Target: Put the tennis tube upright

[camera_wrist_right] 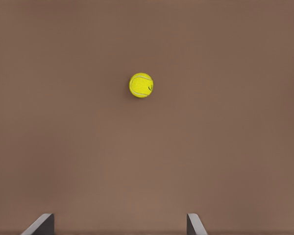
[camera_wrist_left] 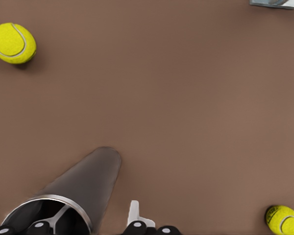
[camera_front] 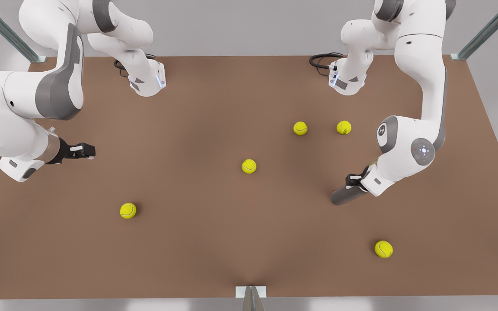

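Its lighter rim between the left gripper's open fingers – one finger inside the mouth – the tennis tube [camera_front: 345,195] is tilted, not yet upright; the right gripper [camera_front: 85,150] waits, fingers wide.

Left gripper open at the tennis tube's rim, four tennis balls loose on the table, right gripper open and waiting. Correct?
Not quite: the front view shows five tennis balls on the table, not four. The rest holds: the left gripper is open at the tennis tube's rim, and the right gripper waits open.
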Tool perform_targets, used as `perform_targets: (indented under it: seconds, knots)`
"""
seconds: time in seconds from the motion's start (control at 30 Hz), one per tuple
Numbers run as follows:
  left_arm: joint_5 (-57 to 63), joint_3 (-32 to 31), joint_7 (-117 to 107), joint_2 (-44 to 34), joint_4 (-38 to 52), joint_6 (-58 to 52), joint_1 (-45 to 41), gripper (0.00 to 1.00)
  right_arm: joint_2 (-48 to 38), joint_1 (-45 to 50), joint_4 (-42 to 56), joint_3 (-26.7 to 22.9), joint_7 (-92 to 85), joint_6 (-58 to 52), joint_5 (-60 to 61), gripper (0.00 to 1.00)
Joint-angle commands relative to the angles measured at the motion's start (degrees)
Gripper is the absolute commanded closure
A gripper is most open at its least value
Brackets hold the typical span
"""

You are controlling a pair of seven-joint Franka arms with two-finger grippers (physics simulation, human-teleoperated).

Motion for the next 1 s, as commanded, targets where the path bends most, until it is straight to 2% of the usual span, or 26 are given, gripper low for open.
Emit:
perform_targets:
  seconds: [0.0,0.33,0.53,0.67,0.77,0.97]
  knots:
    - [3.05,-0.14,-10.21,-0.05,0.04,-0.17,0.03,0.0,-0.08,0.0,0.03,-0.03,0.01,-0.03,0.03,0.0]
    - [2.96,-1.02,-10.56,-1.37,2.49,-4.12,0.03,0.0,-0.08,-0.18,0.03,-0.03,0.01,-0.03,0.03,0.0]
    - [2.96,-0.58,-10.21,-1.37,11.11,-16.6,1.17,0.0,-0.08,-0.18,0.03,-0.03,0.01,-0.03,0.03,0.0]
    - [5.42,-0.58,-5.99,-0.93,19.98,-31.01,2.84,0.0,0.01,-0.26,0.03,-0.03,0.01,-0.03,0.03,0.0]
    - [7.09,-0.58,-5.99,-1.54,24.47,-35.94,2.75,0.0,-0.08,-0.26,0.03,-0.11,0.01,-0.03,0.03,0.0]
    - [9.73,-0.58,-5.81,-7.17,22.28,-36.47,2.4,0.0,-0.08,-0.26,0.03,-0.03,0.01,-0.03,0.03,0.0]
